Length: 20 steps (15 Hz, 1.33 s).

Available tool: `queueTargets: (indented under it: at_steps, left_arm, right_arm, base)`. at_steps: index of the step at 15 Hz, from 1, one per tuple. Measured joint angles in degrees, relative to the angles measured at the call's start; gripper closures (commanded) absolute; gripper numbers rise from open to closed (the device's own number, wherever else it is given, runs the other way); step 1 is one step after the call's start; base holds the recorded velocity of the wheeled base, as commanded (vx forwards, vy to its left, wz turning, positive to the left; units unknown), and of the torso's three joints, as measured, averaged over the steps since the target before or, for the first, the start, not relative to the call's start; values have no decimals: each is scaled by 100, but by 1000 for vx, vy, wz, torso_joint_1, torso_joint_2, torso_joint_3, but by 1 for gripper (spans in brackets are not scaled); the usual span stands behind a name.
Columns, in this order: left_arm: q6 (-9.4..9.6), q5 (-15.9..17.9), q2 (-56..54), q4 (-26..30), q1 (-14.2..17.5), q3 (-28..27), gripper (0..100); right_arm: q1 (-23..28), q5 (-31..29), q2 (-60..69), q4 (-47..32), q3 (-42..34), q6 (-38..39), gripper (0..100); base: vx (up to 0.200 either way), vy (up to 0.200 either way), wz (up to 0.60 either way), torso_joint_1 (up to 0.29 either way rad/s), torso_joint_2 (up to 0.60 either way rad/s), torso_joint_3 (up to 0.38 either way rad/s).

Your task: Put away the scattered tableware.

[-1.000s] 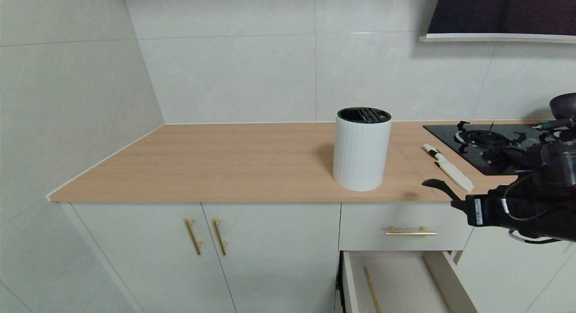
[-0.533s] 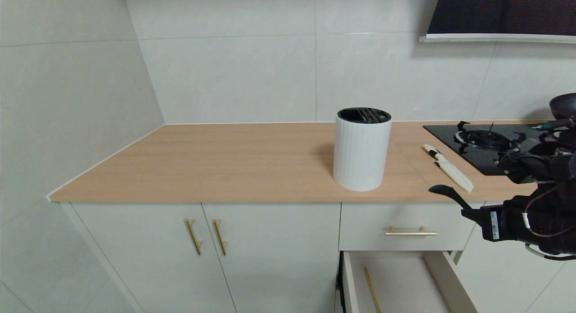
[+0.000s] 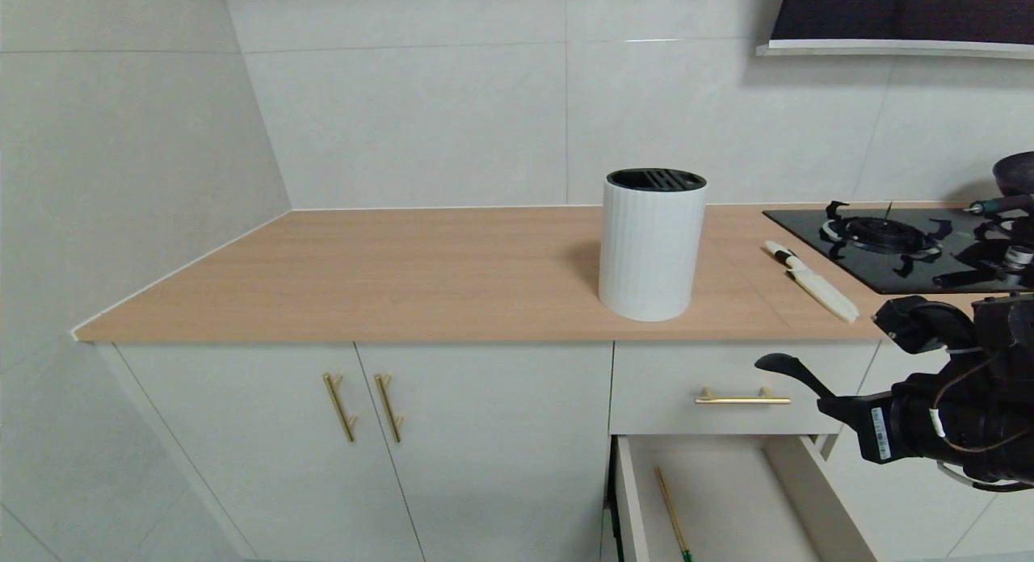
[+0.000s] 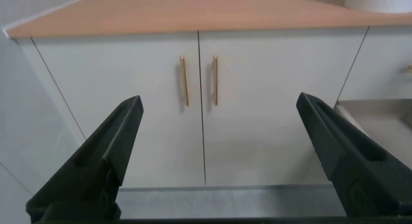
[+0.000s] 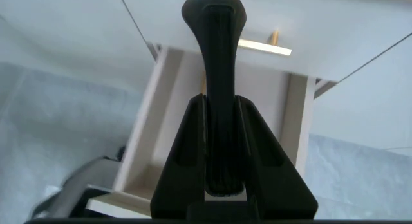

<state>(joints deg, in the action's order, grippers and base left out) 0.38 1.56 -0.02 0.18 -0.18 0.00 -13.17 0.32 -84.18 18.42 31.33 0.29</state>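
Black utensil [image 3: 788,368], perhaps a spoon, sits in the right gripper [image 3: 840,403], its fingers [image 5: 183,153] closed tight on the handle, above and just right of the open drawer [image 3: 626,497]. The step looks like stowing. Next, lower it in beside the chopstick [image 3: 669,513], clear of the drawer's side wall, and release. A knife [image 3: 812,281] lies on the tabletop [image 3: 404,271] between the white holder [image 3: 650,247] and the stove [image 3: 888,239]. The left gripper [image 4: 219,105] hangs wide open, empty, facing the cabinet doors [image 4: 129,89].
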Motion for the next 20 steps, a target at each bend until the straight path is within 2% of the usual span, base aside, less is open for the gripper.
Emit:
queueTargets:
  at_steps: [15, 20]
  left_arm:
    - [2, 2, 0, 0, 0, 0, 0]
    - [2, 0, 0, 0, 0, 0, 0]
  right_arm:
    - [-122, -10, -483, 13, -101, -89, 100]
    - [-122, -10, -513, 11, -116, -89, 100]
  base:
    - [0, 0, 0, -164, 458, 294]
    - [0, 0, 0, -20, 76, 54]
